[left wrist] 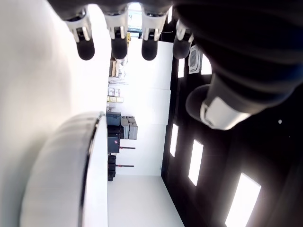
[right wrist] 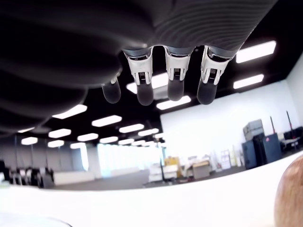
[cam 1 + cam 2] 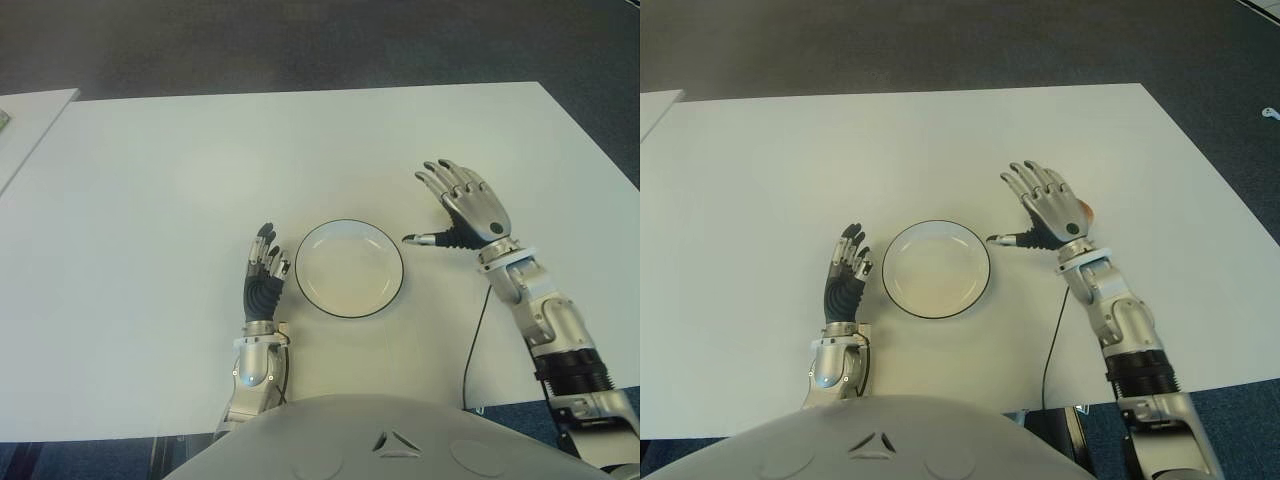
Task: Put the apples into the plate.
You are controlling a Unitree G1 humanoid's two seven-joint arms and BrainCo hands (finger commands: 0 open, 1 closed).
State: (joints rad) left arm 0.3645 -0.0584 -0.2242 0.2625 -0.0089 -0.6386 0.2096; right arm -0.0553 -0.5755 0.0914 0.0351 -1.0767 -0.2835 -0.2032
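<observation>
I have a wide white table [image 3: 150, 200] under me, standing on dark grey carpet [image 3: 300, 40], with the corner of a second white table [image 3: 30, 110] off to my left. Both wrist views look past the tabletop into an office with ceiling light panels and stacked boxes against the far wall, which the head views miss. The white, dark-rimmed plate [image 3: 350, 268] sits empty near my torso between the hands. My left hand [image 3: 264, 272] shows just left of the plate, fingers extended and holding nothing. My right hand [image 3: 1048, 212] is just right of it, fingers spread, also empty. An apple [image 3: 1084, 212] peeks out just beyond that hand's outer edge in the right eye view, and shows as a reddish curve [image 2: 289, 194] in the right wrist view; the left eye hides it.
</observation>
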